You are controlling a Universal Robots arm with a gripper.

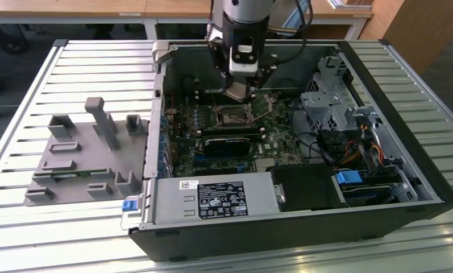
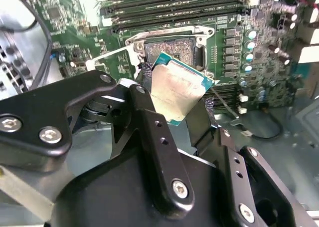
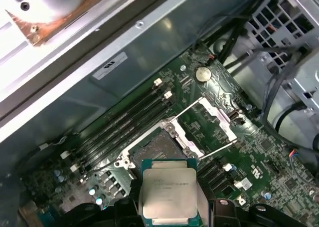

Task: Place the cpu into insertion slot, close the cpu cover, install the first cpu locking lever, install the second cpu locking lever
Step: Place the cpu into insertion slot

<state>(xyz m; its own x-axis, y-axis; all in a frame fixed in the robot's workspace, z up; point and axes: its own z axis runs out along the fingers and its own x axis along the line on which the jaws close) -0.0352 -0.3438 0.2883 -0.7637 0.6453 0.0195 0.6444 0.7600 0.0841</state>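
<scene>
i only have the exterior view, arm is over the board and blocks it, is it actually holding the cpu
Observer: Yes. In both wrist views the gripper is shut on the cpu, gripping it by its edges with the metal top showing.
Operator: is the insertion slot open
Observer: Yes. The insertion slot is uncovered, and the cpu cover stands open beside it.
Operator: chip seated yet
Observer: No. The cpu is held clear of the insertion slot, not in it.

The arm [image 1: 245, 23] points down, gripper [image 2: 174, 100] clamped on the cpu [image 3: 169, 192].
</scene>
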